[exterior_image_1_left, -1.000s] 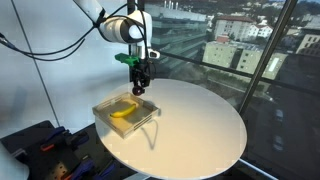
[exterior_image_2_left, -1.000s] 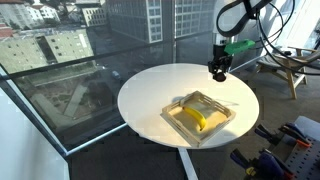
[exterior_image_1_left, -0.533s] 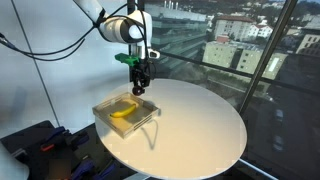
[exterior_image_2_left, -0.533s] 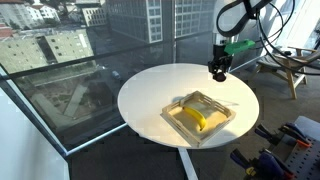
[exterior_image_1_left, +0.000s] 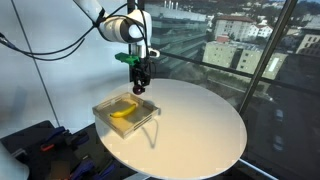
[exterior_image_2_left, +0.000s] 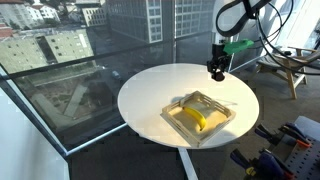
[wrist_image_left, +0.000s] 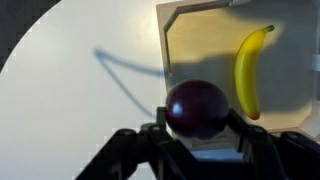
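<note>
My gripper (wrist_image_left: 196, 128) is shut on a dark purple round fruit, a plum (wrist_image_left: 195, 108), and holds it in the air. In both exterior views the gripper (exterior_image_1_left: 141, 86) (exterior_image_2_left: 216, 71) hangs above the round white table, just past the far edge of a shallow wooden tray (exterior_image_1_left: 107, 104) (exterior_image_2_left: 222, 104). A yellow banana (exterior_image_1_left: 123, 113) (exterior_image_2_left: 192, 118) (wrist_image_left: 250, 68) lies inside the tray (wrist_image_left: 190, 40). The plum is hard to make out in the exterior views.
The round white table (exterior_image_1_left: 200, 125) (exterior_image_2_left: 150, 85) stands by large windows over a city. Dark equipment sits beside the table, and cables hang from the arm. A wooden chair (exterior_image_2_left: 290, 70) is behind the arm.
</note>
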